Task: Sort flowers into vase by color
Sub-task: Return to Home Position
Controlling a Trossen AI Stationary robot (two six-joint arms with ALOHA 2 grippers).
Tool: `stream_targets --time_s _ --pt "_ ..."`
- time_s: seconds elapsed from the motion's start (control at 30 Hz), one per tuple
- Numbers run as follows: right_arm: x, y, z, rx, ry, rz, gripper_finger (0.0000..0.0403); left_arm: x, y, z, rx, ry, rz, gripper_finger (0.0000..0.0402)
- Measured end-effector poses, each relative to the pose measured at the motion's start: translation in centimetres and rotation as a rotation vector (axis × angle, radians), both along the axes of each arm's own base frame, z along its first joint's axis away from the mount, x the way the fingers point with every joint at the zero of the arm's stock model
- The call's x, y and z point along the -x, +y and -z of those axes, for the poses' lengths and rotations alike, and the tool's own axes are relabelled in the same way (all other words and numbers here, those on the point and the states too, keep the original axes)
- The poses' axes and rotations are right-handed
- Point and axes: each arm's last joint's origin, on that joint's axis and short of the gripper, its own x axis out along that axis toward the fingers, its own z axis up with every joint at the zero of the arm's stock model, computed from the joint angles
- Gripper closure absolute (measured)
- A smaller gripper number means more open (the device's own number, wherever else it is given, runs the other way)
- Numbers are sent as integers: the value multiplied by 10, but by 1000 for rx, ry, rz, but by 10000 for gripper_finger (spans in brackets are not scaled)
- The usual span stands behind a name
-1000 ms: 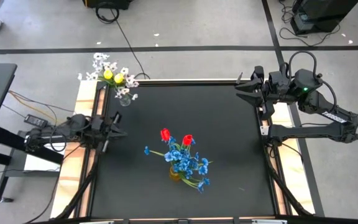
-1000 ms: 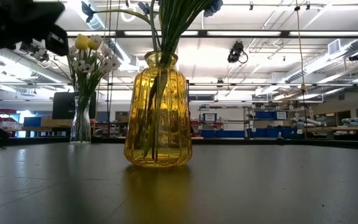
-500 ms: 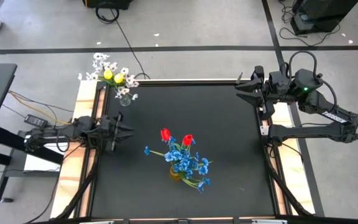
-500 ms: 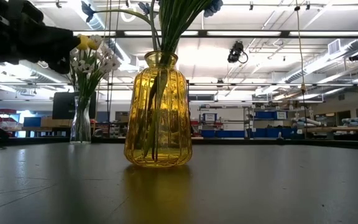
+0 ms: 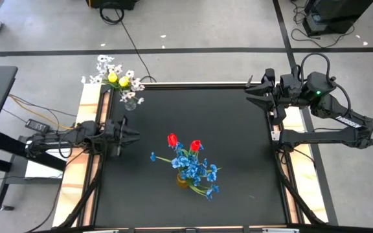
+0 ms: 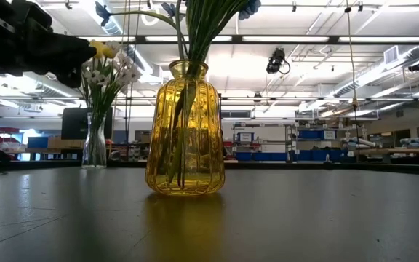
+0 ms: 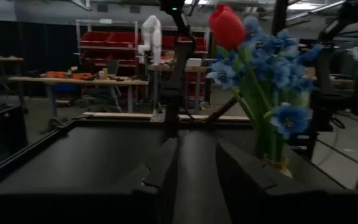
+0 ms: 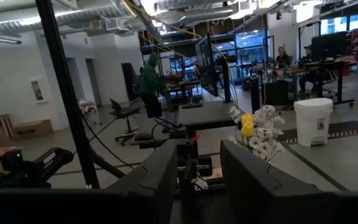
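Observation:
A yellow glass vase (image 6: 185,131) stands mid-table, holding blue flowers (image 5: 196,169) and two red tulips (image 5: 172,139). A clear vase (image 6: 94,142) stands at the far left corner (image 5: 130,102) with yellow tulips (image 5: 118,79) and white sprays (image 5: 105,65). My left gripper (image 5: 133,134) hovers level at the table's left edge. It points past the far side of the yellow vase and is open, with nothing between its fingers (image 7: 194,162). My right gripper (image 5: 250,97) hangs high over the far right edge, also open with nothing between its fingers (image 8: 197,168). The stems stand in the vases, and no flower lies on the table.
The black mat (image 5: 238,155) has free room around the yellow vase. Wooden strips (image 5: 76,175) border the table's left and right sides. Cables (image 5: 37,126) lie beside the left arm. People (image 8: 149,81) show in the room far beyond the table.
My left gripper has sunk a little and swung round to point level toward the table's right, past the far side of the yellow vase. Its fingers have parted. It is still moving slowly, and its fingers are closing again. The vases and flowers have not moved.

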Motion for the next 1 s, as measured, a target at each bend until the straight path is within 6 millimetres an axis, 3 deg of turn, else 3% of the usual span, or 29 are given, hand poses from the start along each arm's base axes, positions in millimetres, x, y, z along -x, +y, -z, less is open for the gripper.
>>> stream_targets --time_s 0.3,1.0 --pt "0 0 0 0 0 0 270 0 2 2 -23 21 -66 393" --pt "0 0 0 0 0 0 270 0 7 4 -21 41 -134 385"
